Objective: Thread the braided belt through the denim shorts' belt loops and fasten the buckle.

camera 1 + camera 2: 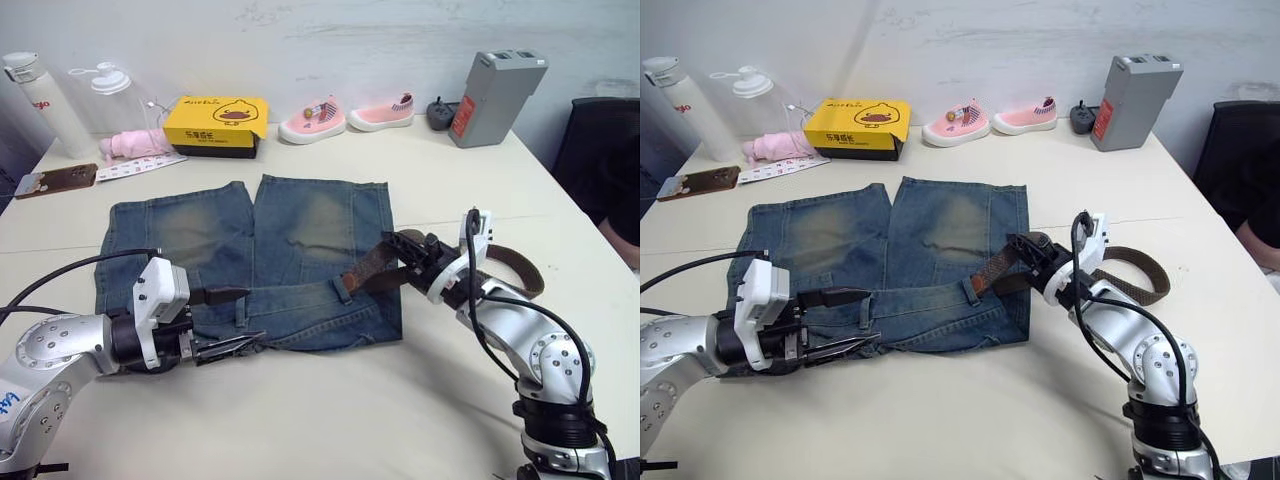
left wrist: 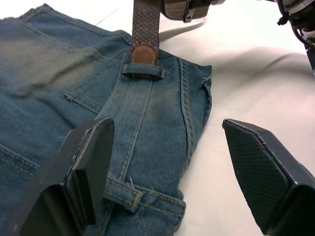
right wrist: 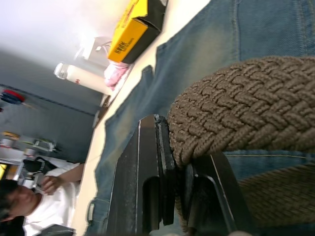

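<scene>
Right pincer (image 1: 400, 248) pinches the braided belt (image 1: 372, 267), its leather tip at a belt loop (image 1: 344, 290). Denim shorts (image 1: 250, 255) lie flat mid-tabletop (image 1: 330, 410). Left pincer (image 1: 232, 318), at 8 o'clock, stands spread.

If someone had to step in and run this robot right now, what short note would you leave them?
Right hand: shut on the dark-brown braided belt, at the right edge of the blue denim shorts spread flat on the white table.
Left hand: open, holding nothing, over the shorts' waistband.
Done: the belt's leather tip has reached the first denim belt loop; I cannot tell if it has entered.
Left: thread the remaining loops, then fasten the buckle. The rest of the belt trails behind the right arm.
</scene>
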